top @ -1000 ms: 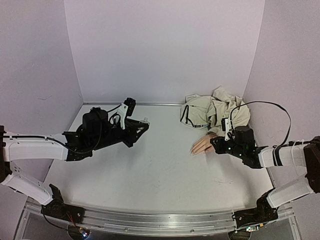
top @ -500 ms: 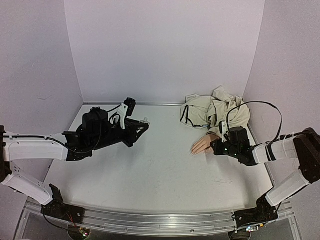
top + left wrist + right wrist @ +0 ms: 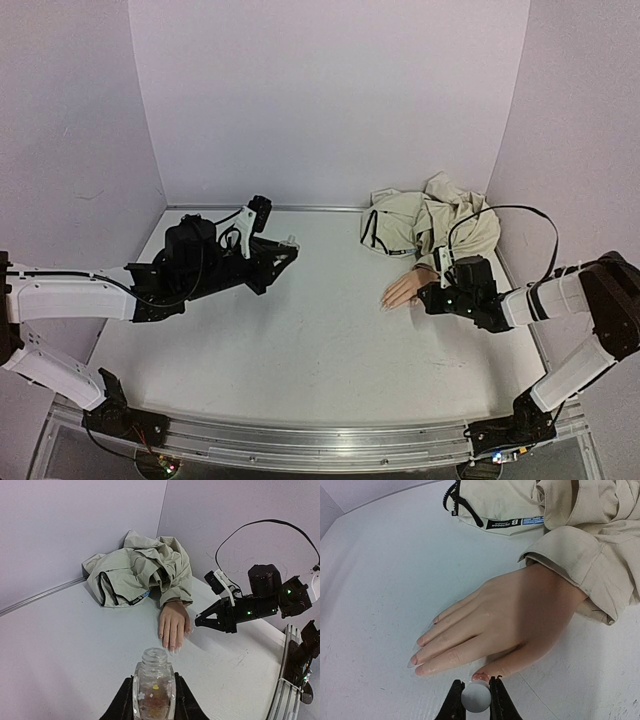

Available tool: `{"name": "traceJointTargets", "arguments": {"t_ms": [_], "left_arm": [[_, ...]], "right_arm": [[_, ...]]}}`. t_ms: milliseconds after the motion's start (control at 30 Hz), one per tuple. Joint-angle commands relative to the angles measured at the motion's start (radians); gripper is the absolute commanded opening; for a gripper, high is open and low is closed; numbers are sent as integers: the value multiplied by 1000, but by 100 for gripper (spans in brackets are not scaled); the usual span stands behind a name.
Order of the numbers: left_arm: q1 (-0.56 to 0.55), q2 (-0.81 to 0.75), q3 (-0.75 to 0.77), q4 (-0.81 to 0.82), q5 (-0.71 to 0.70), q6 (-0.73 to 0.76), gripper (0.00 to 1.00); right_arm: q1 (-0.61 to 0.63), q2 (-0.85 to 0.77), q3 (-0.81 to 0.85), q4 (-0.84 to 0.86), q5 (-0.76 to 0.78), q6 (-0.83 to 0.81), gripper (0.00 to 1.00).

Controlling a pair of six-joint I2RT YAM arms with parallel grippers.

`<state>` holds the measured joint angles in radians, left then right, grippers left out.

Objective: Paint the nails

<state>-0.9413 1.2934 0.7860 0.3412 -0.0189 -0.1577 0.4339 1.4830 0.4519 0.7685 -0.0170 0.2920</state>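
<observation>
The hand [image 3: 505, 625] is pale pinkish-tan. Its nails [image 3: 412, 662] are pale and almost clear, and the thumb's nail [image 3: 480, 677] is a rosier pink. The jacket [image 3: 145, 570] at the far right corner of the table [image 3: 320, 350] is beige, with a black zip [image 3: 470, 516] and a black-and-blue label [image 3: 515, 522] lettered in white. The bottle [image 3: 153, 687] is clear glass over brownish contents flecked yellow and white. The round cap [image 3: 476, 698] is white. The left gripper [image 3: 288, 250] and right gripper [image 3: 199, 622] are black. The left arm [image 3: 60, 298] and right arm [image 3: 560, 300] are white with black joints, and small green lights [image 3: 248, 613] dot the right one. The table is white and the walls [image 3: 330, 90] are pale lilac.
</observation>
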Motion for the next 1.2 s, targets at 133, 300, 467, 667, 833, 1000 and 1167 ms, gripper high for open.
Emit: {"name": "traceJointTargets", "arguments": {"t_ms": [133,300,467,667,833,1000,1167], "left_arm": [[6,-26,35,61,7,-5,0],[6,-29,31,61,4,-3,0],[5,-32,29,61,4,-3,0],[6,-40,25,61,0,-2,0],[6,-38,24,61,-1,-3,0],[5,-39,24,61,1,-2,0],[6,-45,19,61,-1,-4,0]], "right_arm": [[6,24,50,33,2,-10,0],[5,35,55,44,3,-10,0],[6,38,55,40,12,-4,0],[5,35,55,32,17,-1,0],[6,43,61,33,17,-3,0],[5,45,62,34,9,-6,0],[6,46,61,33,-5,-10,0]]}}
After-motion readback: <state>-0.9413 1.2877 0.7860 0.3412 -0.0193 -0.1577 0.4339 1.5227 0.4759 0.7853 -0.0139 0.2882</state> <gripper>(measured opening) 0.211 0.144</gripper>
